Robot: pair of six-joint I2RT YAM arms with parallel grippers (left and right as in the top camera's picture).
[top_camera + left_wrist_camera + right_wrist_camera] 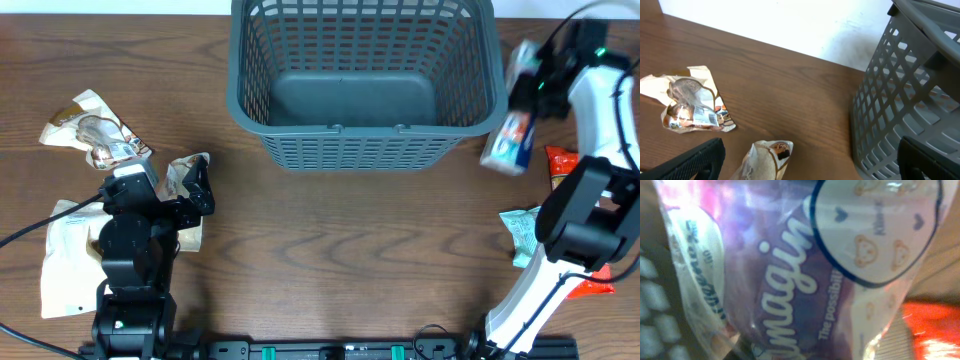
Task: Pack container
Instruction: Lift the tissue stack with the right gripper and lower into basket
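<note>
Container, a big dark grey lattice basket, stands at the far middle of the wooden table, with nothing in it and its solid base showing. The right gripper is raised just beside the basket's right wall, clamped on a purple-and-white packet that hangs below it and fills the right wrist view. The left gripper sits low at the near left, well apart from the basket, with its jaws spread wide. A small cream packet stands between them. A large cream pouch lies at the left edge, and a crumpled brown packet lies beyond it. A teal packet and a red packet lie near the right arm.
</note>
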